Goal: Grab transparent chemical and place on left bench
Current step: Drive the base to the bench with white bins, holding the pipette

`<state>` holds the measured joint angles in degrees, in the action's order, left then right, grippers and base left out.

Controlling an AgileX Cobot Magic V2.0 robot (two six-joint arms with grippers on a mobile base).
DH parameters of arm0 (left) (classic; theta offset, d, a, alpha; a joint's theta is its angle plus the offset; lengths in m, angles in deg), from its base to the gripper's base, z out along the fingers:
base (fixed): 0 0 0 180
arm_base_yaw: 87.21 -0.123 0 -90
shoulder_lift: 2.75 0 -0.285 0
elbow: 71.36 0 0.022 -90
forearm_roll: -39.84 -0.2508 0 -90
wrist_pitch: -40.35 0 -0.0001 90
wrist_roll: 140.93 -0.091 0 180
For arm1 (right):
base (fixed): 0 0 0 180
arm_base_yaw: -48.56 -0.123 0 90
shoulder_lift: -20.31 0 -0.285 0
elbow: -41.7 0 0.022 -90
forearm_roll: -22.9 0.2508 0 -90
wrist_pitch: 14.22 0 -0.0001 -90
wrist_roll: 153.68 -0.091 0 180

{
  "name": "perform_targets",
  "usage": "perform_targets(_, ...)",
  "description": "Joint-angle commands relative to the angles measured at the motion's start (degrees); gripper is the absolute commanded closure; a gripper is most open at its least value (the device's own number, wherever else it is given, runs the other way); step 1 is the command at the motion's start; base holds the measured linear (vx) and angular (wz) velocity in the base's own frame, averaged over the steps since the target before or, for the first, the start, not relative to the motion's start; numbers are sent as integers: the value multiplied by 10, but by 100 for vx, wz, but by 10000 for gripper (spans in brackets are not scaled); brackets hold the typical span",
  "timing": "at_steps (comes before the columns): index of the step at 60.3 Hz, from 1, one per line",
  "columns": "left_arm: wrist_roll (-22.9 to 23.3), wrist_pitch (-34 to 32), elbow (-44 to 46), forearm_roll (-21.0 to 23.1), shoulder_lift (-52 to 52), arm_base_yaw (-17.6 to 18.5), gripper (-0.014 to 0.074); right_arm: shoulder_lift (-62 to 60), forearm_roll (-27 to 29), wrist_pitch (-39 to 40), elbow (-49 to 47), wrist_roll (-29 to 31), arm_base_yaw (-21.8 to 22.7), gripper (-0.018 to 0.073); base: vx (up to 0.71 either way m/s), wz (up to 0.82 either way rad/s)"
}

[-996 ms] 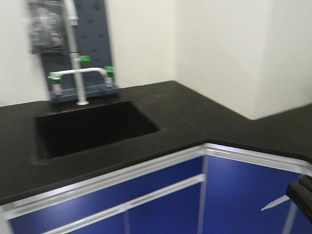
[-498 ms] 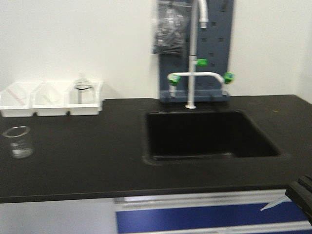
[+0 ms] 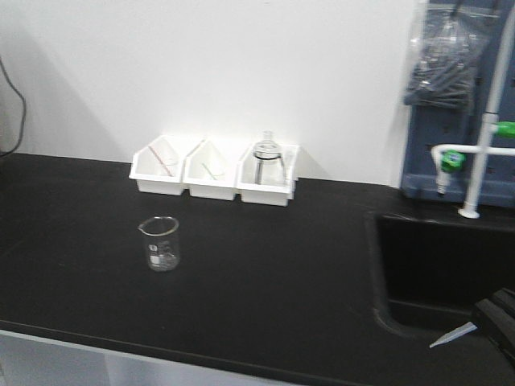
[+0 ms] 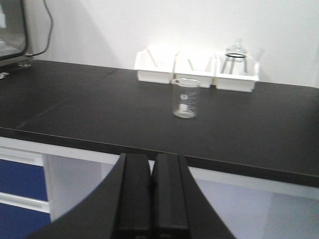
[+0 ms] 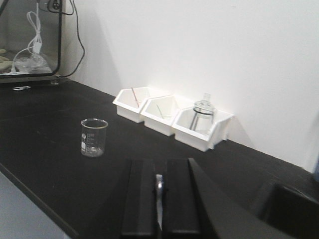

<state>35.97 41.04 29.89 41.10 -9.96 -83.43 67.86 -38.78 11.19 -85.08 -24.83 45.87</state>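
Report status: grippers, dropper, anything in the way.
Left gripper shut, nothing seen in it. Right gripper shut on transparent dropper, tip poking out. Left bench ahead: beaker standing mid-bench, bins at wall.

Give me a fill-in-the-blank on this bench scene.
There are ___ white bins at the wall.
The beaker stands ___ on the bench.
The right tool is ___ on the dropper.
The left tool holds ___.
Missing: three; upright; shut; nothing.
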Motion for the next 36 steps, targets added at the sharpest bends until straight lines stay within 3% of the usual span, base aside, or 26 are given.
perform_targets(1,4,-45,-9,0,11,1,600,-1,14,22,-18,2,3,564,30,36)
perform_targets(36,4,-45,-9,0,11,1,600,-1,14,22,-18,2,3,564,29,20)
